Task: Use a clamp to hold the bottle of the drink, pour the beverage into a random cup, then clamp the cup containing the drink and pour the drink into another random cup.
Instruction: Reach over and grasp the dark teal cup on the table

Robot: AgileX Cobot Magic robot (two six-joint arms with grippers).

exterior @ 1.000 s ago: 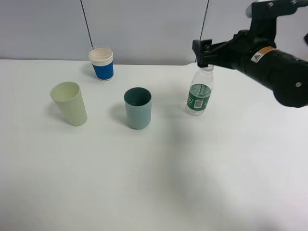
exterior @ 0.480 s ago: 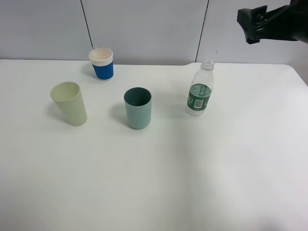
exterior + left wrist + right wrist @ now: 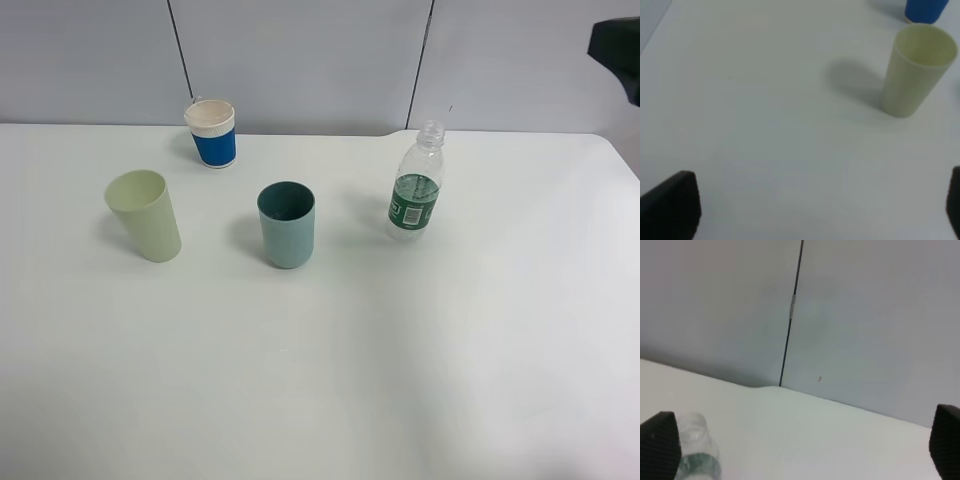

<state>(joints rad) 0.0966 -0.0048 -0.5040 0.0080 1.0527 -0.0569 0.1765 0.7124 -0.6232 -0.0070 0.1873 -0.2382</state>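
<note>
Right claw pulled back from bottle neck, now at far upper-right edge of exterior view.

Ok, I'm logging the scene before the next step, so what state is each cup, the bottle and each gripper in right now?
bottle: upright, uncapped, not held.
teal cup: upright, not held; contents cannot be told.
pale yellow-green cup: upright, looks empty.
blue-and-white paper cup: upright, not held.
left gripper: open, holding nothing.
right gripper: open, holding nothing, clear of the bottle.
</note>
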